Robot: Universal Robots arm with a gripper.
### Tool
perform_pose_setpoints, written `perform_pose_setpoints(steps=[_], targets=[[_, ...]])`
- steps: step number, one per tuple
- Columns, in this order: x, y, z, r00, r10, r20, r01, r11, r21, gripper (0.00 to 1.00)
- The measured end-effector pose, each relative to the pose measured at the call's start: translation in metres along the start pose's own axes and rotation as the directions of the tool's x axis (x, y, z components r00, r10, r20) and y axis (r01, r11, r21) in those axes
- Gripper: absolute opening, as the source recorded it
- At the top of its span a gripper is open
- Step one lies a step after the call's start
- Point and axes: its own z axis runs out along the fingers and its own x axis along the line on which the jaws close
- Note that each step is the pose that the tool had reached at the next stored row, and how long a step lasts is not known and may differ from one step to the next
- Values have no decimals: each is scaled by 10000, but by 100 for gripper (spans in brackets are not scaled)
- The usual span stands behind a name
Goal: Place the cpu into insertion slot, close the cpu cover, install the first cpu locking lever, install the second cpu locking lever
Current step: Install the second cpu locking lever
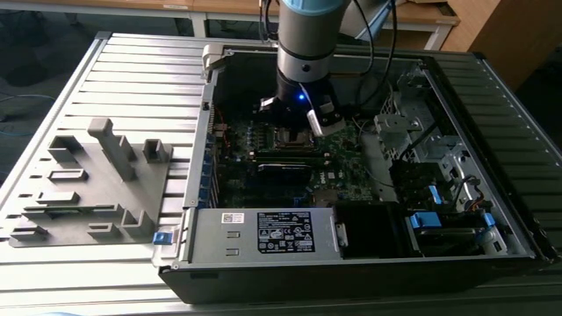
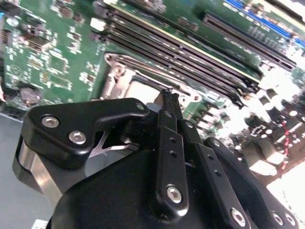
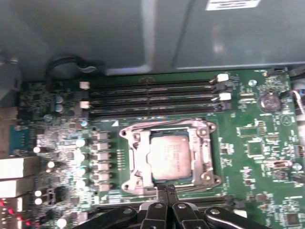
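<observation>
From the exterior view, I start at the left of the frame, where a grey fixture tray (image 1: 83, 187) with upright blocks lies on the slatted table (image 1: 131, 72). To its right sits the open computer case (image 1: 351, 276), filling the centre and right of the frame, with the white-labelled power supply box (image 1: 263, 232) along its lower edge. My arm (image 1: 306, 39) comes down from the top centre into the case, and the gripper (image 1: 297, 128) hangs just above the socket area of the green motherboard (image 1: 343, 164).

In the first wrist view, the motherboard's left side shows rows of small capacitors (image 3: 78, 157). At centre, the cpu (image 3: 170, 156) lies flat in the insertion slot, and the cpu cover (image 3: 167, 131) lies down around it, its frame bordering the chip on all sides. Dark memory slots (image 3: 150, 98) run across the frame above the socket. At the bottom centre, my gripper fingertips (image 3: 162, 192) are pressed together, holding nothing, right at the socket's lower edge; I cannot tell whether they touch it.

In the second wrist view, the narrow, closed fingers (image 2: 167, 102) point at the socket frame at centre.
</observation>
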Motion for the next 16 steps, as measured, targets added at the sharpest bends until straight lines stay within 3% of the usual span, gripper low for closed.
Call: perform_pose_setpoints(steps=[4,16], targets=[[-51,27,8,10000,0,1,0,10000,23,11],[-35,276,54,10000,-2,4,2,10000,54,11]])
